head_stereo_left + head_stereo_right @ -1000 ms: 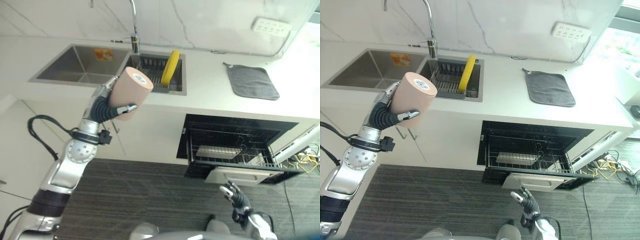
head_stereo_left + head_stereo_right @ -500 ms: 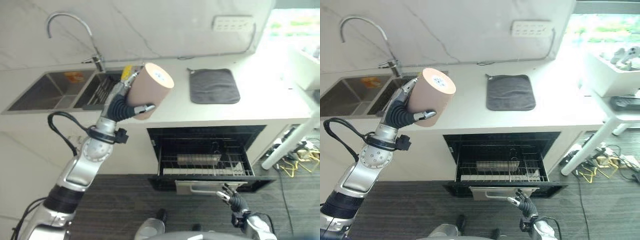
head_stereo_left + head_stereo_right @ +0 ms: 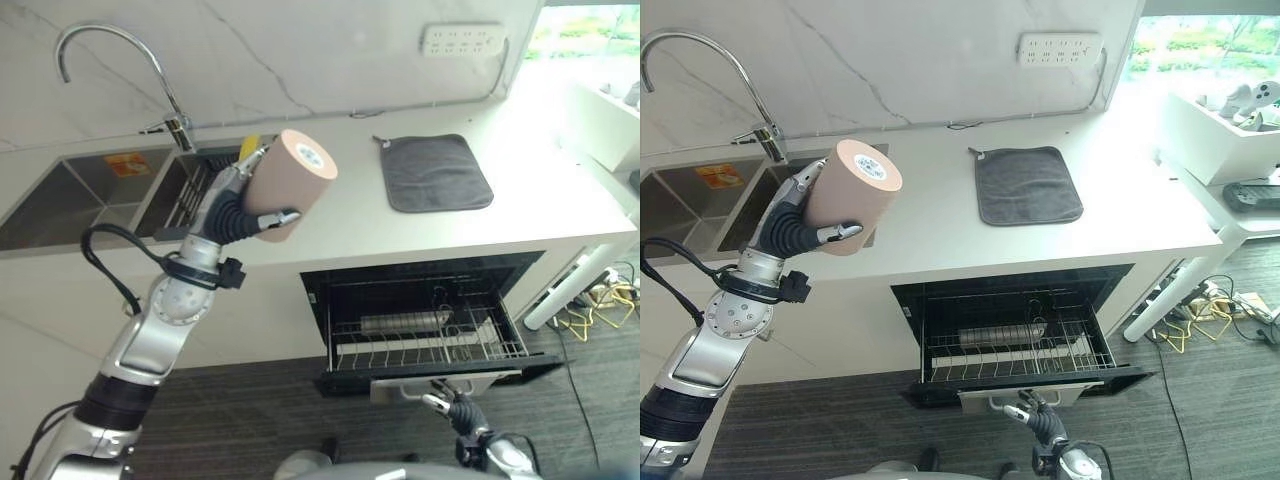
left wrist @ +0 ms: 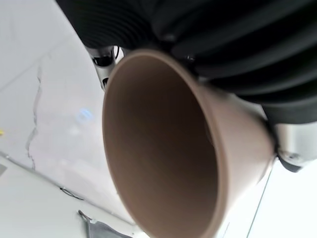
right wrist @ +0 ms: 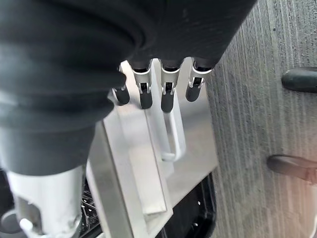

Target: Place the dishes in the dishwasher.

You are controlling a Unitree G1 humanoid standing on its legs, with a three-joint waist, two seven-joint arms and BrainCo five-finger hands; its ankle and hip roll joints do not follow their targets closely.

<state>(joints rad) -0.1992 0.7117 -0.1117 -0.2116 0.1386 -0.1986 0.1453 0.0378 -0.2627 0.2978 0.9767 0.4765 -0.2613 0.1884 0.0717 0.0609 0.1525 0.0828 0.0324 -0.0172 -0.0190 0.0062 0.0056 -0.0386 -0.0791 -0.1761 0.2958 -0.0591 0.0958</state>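
The cup (image 3: 288,183) sits in the left hand (image 3: 236,208), up over the counter (image 3: 520,215). The sink (image 3: 110,195) lies just behind that hand. The cloth (image 3: 434,172) lies to its right. The open dishwasher (image 3: 425,325) is below, right, just beyond the right hand (image 3: 452,409).

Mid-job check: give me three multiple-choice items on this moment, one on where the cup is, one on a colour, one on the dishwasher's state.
1. Where is the beige plastic cup?
A. in the sink
B. in the left hand
C. on the rack

2. What colour is the square cloth on the counter?
A. dark grey
B. red
C. white

3. The dishwasher drawer is:
A. shut
B. pulled open
C. removed

Answers:
1 B: the left hand curls round the beige plastic cup.
2 A: the square cloth is dark grey.
3 B: the dishwasher drawer shows its wire rack.
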